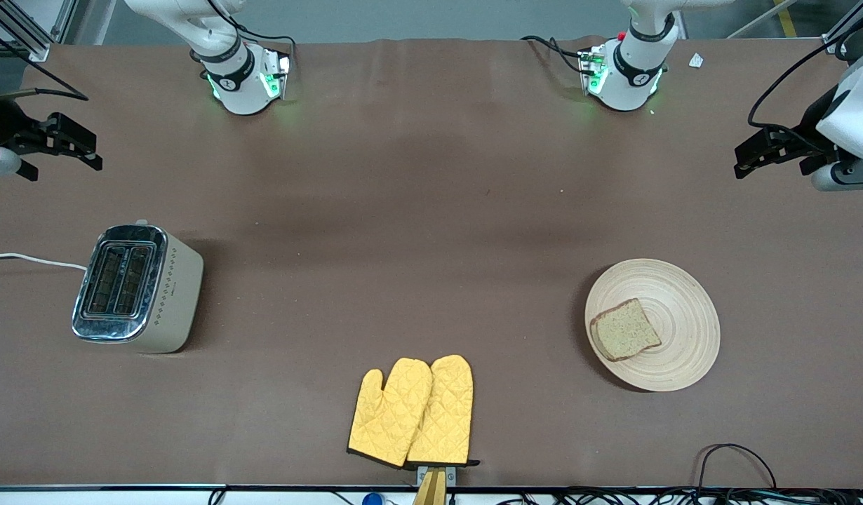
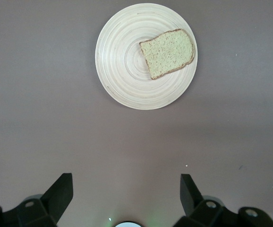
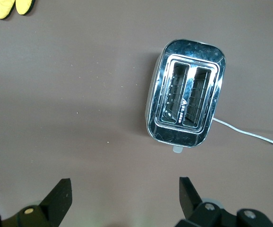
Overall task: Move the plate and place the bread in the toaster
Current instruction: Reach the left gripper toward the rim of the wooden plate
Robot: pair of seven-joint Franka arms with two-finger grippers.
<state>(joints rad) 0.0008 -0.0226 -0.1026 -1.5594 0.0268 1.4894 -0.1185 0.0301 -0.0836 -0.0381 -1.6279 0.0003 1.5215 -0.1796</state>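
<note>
- Wide brown matte table [image 1: 431, 210], evenly lit from above.
- Grey floor strip [image 1: 417, 17] along the bases' edge.
- Black cables [image 1: 733, 463] at the table's near edge.

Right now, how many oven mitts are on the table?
2. One yellow oven mitt lies at the table edge nearest the front camera; the second oven mitt lies beside it, partly overlapped, toward the left arm's end. None else shows.
</note>
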